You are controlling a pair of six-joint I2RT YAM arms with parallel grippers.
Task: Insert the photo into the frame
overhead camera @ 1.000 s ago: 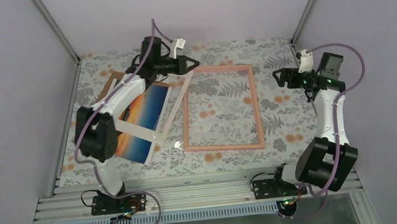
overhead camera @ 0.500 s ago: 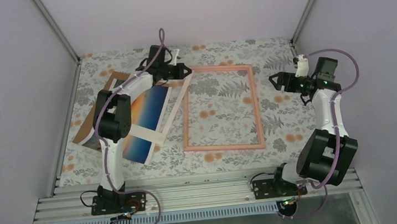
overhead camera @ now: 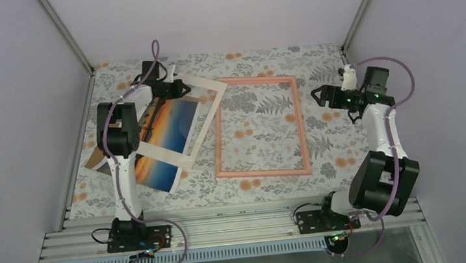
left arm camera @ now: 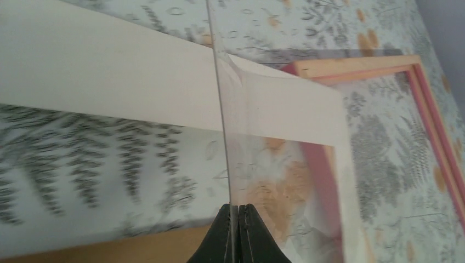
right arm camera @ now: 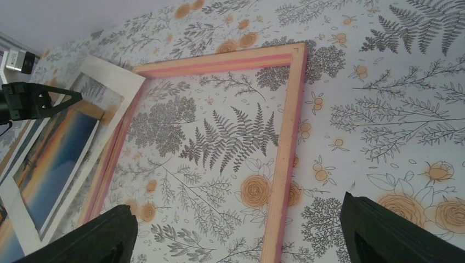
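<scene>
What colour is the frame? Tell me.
Pink with a paler peach edge; the frame shows best in the right wrist view.

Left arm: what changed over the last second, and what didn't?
The left gripper swung leftward along the white mat's far edge, away from the frame, pinching a thin clear sheet. The right gripper edged slightly left, open. The photo, mat and frame stayed put.

Sunset photo [overhead camera: 176,124], orange and blue, lies flat and skewed on worktop [overhead camera: 340,153] left; thin pink frame [overhead camera: 299,124] flat just right of it, floral surface visible through opening.
</scene>
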